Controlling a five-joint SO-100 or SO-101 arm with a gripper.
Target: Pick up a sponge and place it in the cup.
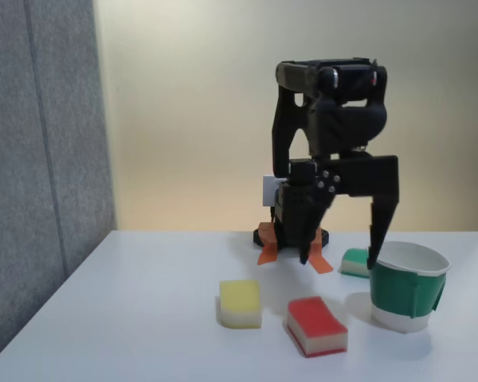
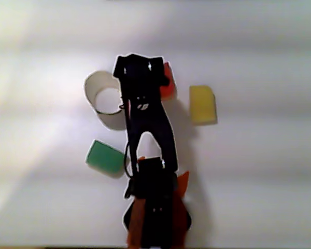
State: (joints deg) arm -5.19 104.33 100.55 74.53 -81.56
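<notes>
White table [image 1: 143, 318] w/ beige wall behind, my gripper [image 1: 340, 259] spread wide, holding nothing, hanging just left of cup [image 1: 405, 296] in fixed view, red sponge [image 1: 316, 325] front-left of cup.

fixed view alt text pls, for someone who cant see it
A black robot arm stands on a white table, its open end effector raised and holding nothing. In front lie a yellow sponge and a red sponge, with a green paper cup at right and a green sponge behind it.
</notes>
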